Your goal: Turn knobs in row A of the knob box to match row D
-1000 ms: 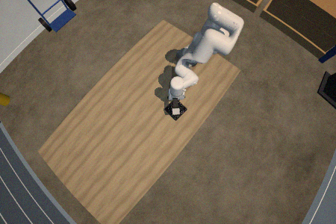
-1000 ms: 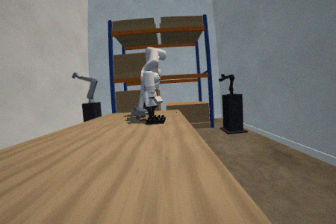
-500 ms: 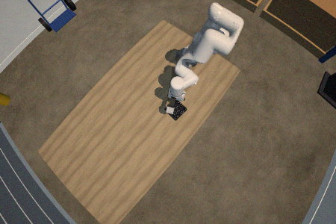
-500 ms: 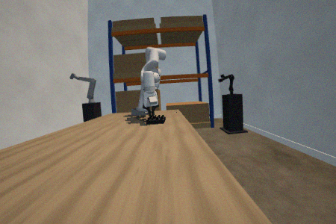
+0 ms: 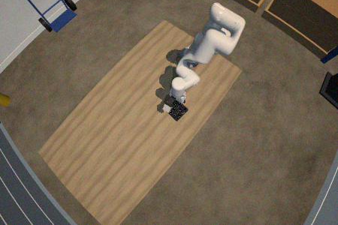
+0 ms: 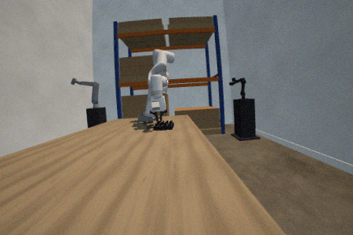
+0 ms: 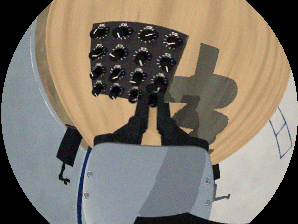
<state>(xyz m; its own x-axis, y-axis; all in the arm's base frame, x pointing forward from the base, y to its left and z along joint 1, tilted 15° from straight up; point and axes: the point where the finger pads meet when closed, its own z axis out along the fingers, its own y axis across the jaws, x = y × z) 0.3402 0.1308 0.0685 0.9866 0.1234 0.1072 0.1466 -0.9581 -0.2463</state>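
Hand [image 5: 171, 102] [image 6: 159, 121] [image 7: 153, 100] grips a corner knob [image 7: 153, 100] of the knob box [image 5: 178, 111] [image 6: 165, 127] [image 7: 134, 44].

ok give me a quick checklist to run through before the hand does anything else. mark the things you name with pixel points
1. Hand [image 5: 173, 100] [image 6: 158, 119] [image 7: 153, 100] closed on a knob: ok, its fingers are around a corner knob [image 7: 153, 101].
2. Printed name of that knob readable: cannot tell, too small and partly covered.
3. Knob box [image 5: 178, 110] [image 6: 164, 126] [image 7: 131, 64] on the table [image 5: 113, 121] [image 6: 137, 174] [image 7: 225, 30]: ok.
4. Row A matching row D: cannot tell, marks too blurred.
5. Hand away from the box, for finishing: not ok.
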